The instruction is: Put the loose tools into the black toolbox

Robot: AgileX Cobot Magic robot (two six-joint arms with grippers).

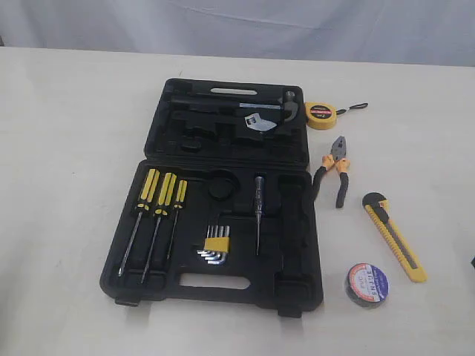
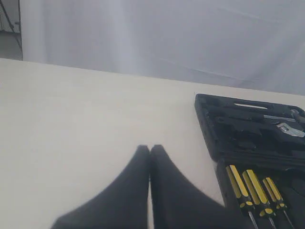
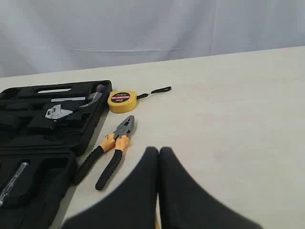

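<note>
The black toolbox (image 1: 159, 285) lies open in the middle of the table, also seen in the wrist views (image 2: 205, 119) (image 3: 90, 129). To its right lie the round yellow tape measure (image 1: 322, 116) (image 3: 121, 101), the pliers (image 1: 335, 172) (image 3: 110, 153) with orange-black handles, the yellow-black utility knife (image 1: 394, 236) and the black tape roll (image 1: 367, 285) with a blue-white label. My left gripper (image 2: 150, 149) is shut on nothing over bare table left of the case. My right gripper (image 3: 158, 150) is shut, empty, right of the pliers. Neither gripper shows in the exterior view.
Inside the case sit three yellow-black screwdrivers (image 1: 154, 215) (image 2: 252, 191), a yellow-clipped hex key set (image 1: 215, 245), a slim tester screwdriver (image 1: 258, 211), a hammer (image 1: 267, 107) and an adjustable wrench (image 1: 256, 122). A pale curtain (image 1: 237, 22) hangs behind the table's far edge.
</note>
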